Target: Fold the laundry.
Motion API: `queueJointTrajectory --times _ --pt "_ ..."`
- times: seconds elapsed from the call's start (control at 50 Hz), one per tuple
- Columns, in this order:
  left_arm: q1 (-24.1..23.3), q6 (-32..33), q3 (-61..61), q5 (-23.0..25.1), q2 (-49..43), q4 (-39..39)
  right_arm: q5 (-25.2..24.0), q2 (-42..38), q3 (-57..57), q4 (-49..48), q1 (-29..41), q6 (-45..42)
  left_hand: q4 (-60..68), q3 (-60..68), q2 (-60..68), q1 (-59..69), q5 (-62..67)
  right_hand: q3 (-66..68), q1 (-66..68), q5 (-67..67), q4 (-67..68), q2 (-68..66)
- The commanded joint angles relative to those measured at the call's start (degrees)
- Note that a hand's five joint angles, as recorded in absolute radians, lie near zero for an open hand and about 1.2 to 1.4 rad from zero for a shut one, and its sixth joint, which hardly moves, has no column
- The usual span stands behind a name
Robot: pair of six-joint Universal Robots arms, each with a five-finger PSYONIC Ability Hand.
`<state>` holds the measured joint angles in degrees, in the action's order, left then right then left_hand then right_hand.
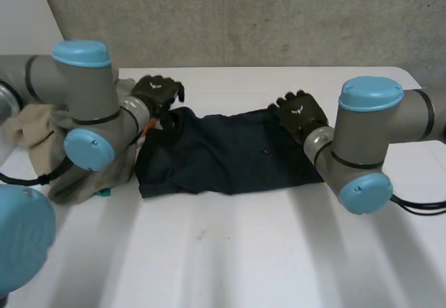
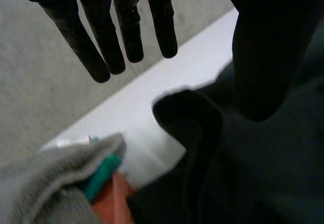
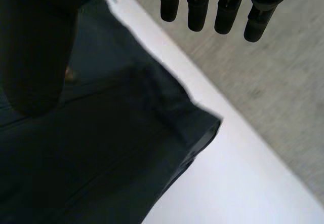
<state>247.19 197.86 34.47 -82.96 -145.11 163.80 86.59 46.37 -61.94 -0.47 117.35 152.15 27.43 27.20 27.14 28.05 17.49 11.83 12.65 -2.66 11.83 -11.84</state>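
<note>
Looking down from the head view, you have the garment (image 1: 223,155) spread mid-table (image 1: 244,252), with the left hand (image 1: 159,93) at its far left corner and the right hand (image 1: 301,115) at its far right, likely set for a fold toward you.

Left wrist view: fingers (image 2: 129,26) straight and empty over that corner, beside the pile (image 2: 45,183).

Right wrist view: fingers (image 3: 197,6) straight, also empty.

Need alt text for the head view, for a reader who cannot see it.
A dark navy garment lies spread on a white table, with the open left hand at its far left corner and the open right hand at its far right corner. A grey-beige heap of clothes lies beside it, near the left hand.
</note>
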Motion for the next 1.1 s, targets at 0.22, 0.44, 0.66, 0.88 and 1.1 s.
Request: queueJointTrajectory --times 0.22,0.44,0.66,0.88,1.1 --pt "2.6 5.1 -2.7 -11.2 -6.1 -1.6 -2.7 2.7 -5.1 3.5 -3.7 -0.5 8.0 8.2 8.3 7.4 8.0 -1.8 -2.6 2.7 -1.8 1.8" --pt "2.8 5.4 8.1 -10.2 4.4 0.2 -5.0 2.3 -8.6 2.7 -4.7 -5.8 2.6 2.9 2.9 2.0 2.6 5.2 4.4 -4.4 5.2 -5.2" --pt "2.9 4.2 15.4 -8.4 10.2 2.2 -3.7 -1.8 -8.4 -5.3 -5.2 -5.2 -1.2 -1.0 -0.9 -1.9 -1.3 68.1 67.3 -67.3 68.1 -68.1" --pt "2.8 0.0 19.8 -6.8 15.8 2.1 -1.2 13.5 -20.8 -8.5 -15.9 -12.4 -1.2 -1.0 -1.0 -1.9 -1.3 68.2 67.4 -67.3 68.2 -68.2" --pt "2.8 -3.2 24.9 -4.8 19.6 2.1 -3.3 15.4 -21.1 -8.9 -18.0 -24.9 -2.1 -1.8 -1.8 -2.7 -2.1 68.2 67.4 -67.3 68.2 -68.2"
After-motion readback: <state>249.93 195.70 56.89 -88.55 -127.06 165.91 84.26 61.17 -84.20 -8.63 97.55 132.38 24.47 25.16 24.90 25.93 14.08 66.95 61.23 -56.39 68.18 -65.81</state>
